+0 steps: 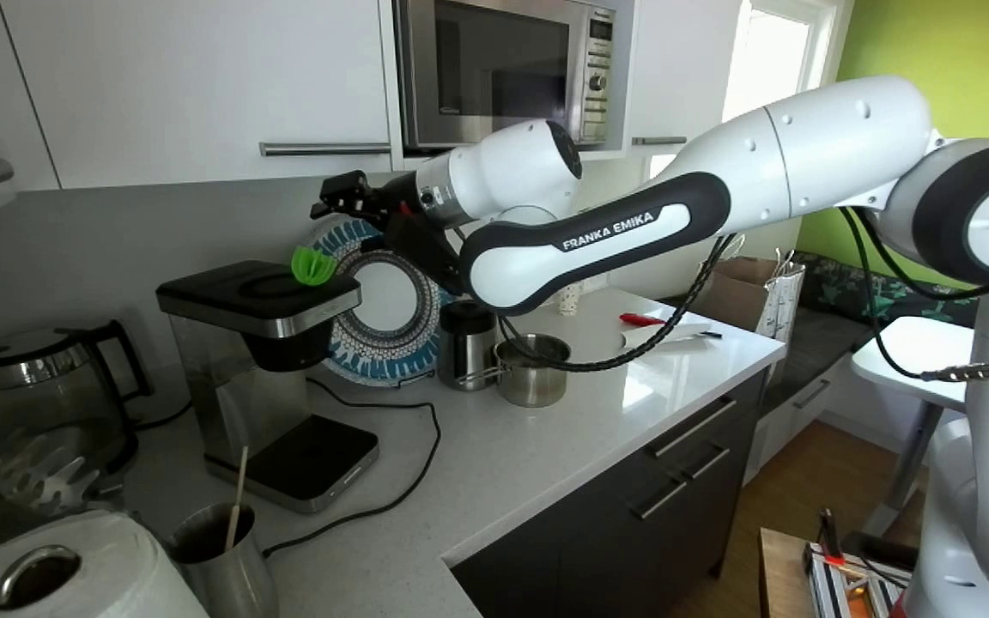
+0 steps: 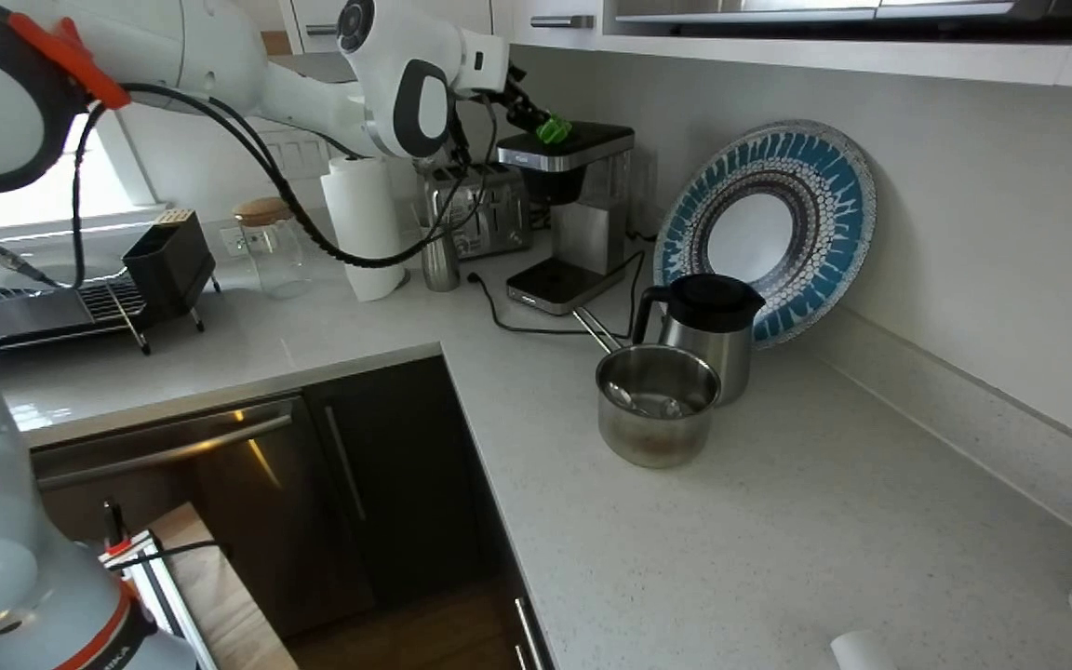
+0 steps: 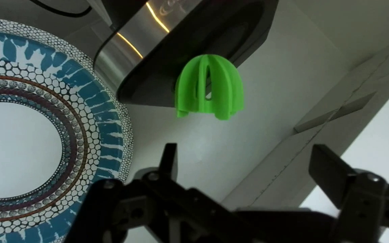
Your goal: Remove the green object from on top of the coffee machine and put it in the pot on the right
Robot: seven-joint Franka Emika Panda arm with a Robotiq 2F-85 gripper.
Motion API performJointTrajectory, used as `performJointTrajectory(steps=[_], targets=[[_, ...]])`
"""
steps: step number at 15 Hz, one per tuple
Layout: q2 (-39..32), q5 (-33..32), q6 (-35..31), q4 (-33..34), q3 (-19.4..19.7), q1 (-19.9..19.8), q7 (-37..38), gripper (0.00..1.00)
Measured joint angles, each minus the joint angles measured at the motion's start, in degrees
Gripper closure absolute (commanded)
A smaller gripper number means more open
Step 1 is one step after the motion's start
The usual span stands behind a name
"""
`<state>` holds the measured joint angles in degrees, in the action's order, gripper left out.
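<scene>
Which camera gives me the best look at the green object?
The wrist view: there the green object looks large and unobstructed, its ribs and a slot clear, beyond the open gripper. Both exterior views show it much smaller, on top of the coffee machine, with less detail.

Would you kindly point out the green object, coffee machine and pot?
Green object [image 3: 219, 86], wrist view: its ribbed side.
Coffee machine [image 1: 267, 410], in an exterior view: its upright column.
Pot [image 2: 652, 437], in an exterior view: its outer wall.
</scene>
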<state>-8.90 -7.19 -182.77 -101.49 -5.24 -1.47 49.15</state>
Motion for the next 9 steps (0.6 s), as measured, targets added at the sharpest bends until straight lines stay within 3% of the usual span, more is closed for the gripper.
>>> performJointTrajectory(steps=[9], targets=[[-5.4,0.0,-0.9,4.1,9.0,9.2,6.3,0.00]])
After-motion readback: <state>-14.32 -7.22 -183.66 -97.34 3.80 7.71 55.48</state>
